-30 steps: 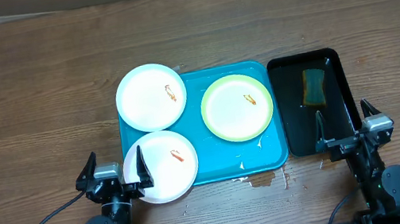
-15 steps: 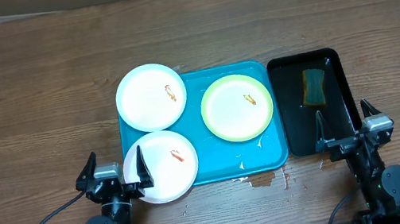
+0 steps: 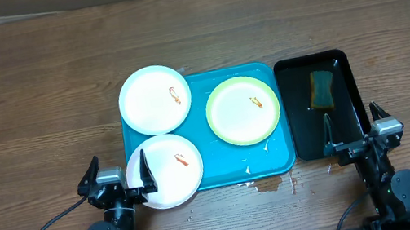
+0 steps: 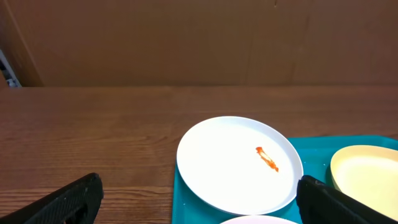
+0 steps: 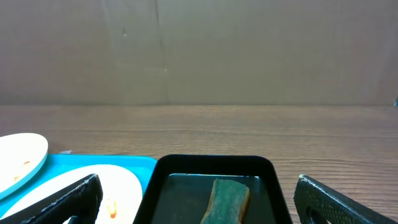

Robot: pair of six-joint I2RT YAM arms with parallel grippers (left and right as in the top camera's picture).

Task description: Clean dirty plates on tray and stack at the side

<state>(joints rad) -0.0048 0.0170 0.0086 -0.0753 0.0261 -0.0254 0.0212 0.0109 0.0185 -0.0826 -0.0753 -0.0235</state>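
Plates, three in all, sit on the blue tray (image 3: 266,159). The far white plate (image 3: 155,100) hangs over its far left corner and the near white plate (image 3: 166,171) over its near left corner. The green-rimmed plate (image 3: 243,110) lies fully inside, toward the right. Each bears a small orange-red smear. Just right of it, a black tray (image 3: 348,109) holds a sponge (image 3: 321,88). The left gripper (image 3: 121,176) and right gripper (image 3: 354,137) hang at the table's (image 3: 36,92) near edge, jaws spread wide and released, grasping nothing.
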